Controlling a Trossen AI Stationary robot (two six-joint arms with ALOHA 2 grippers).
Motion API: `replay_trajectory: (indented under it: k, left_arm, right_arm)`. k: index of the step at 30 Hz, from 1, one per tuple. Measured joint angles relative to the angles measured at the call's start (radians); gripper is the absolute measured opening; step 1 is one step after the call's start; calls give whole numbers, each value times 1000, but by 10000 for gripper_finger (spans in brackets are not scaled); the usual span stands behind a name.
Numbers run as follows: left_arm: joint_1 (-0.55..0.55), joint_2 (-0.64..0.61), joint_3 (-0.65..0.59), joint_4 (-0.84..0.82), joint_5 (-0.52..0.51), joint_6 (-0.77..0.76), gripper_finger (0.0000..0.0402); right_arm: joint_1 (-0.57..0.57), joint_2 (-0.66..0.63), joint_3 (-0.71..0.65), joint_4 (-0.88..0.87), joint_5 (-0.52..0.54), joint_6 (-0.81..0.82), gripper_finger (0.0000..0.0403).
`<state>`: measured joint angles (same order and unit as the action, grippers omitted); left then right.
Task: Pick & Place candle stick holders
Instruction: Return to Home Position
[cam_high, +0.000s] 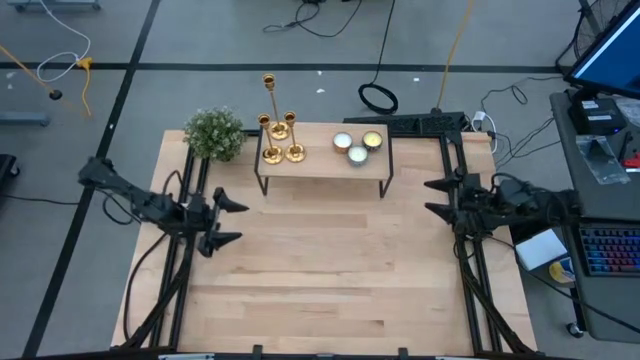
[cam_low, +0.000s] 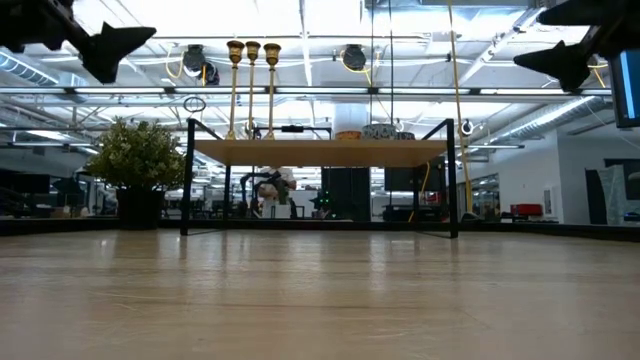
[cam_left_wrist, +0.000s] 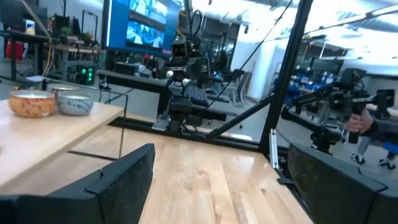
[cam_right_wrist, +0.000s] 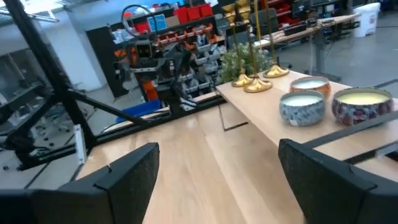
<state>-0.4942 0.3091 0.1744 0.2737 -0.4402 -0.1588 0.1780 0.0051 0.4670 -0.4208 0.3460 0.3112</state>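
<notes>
At my remote desk, both sets of fingers stand wide and hold nothing. The left gripper (cam_high: 238, 221) hangs over the bench's (cam_high: 330, 270) left edge. The right gripper (cam_high: 430, 197) hangs over its right edge, level with the other. Each wrist view shows its own two dark fingers (cam_left_wrist: 124, 180) well apart with only bare wood between them.

The three gold candlesticks (cam_high: 281, 131) stand upright in a tight cluster on the left end of the small black-legged shelf (cam_high: 320, 165), which sits against the middle of the bench's far edge. Three short candles (cam_high: 358, 153) share the shelf's right end, well apart from the candlesticks. A bushy plant (cam_high: 214, 133) stands just beside the shelf, at the bench's far left corner. The low view shows all three stems straight, none leaning.

I judge the placing finished and the step in hand to be the return to rest, since nothing lies loose on the open bench and neither arm is near the shelf. As I read it, the next move calls for no grasp at all. The arms need only settle into their parked pose, keeping their elbows clear of the shelf's ends so the tall stems are not knocked.
</notes>
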Motion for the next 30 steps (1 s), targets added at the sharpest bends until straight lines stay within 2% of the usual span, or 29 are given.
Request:
replay_trajectory:
  k: [4, 8, 20, 25, 30]
  left_arm:
    - [0, 25, -88, 170, 22, 29, 365]
    - [6, -4, -117, 189, 21, 63, 365]
    - [54, -215, -117, -48, 21, 57, 365]
    - [69, -232, -117, -107, 22, 44, 365]
    - [69, -209, -117, -100, 29, 57, 365]
  right_arm:
    - [0, -1, -6, -26, 33, -6, 322]
    - [0, -1, -6, -45, 82, -23, 322]
    - [0, -3, 80, -132, 97, -17, 322]
    - [0, -2, 6, -108, 95, 34, 322]
    - [0, -2, -125, 83, 95, 22, 322]
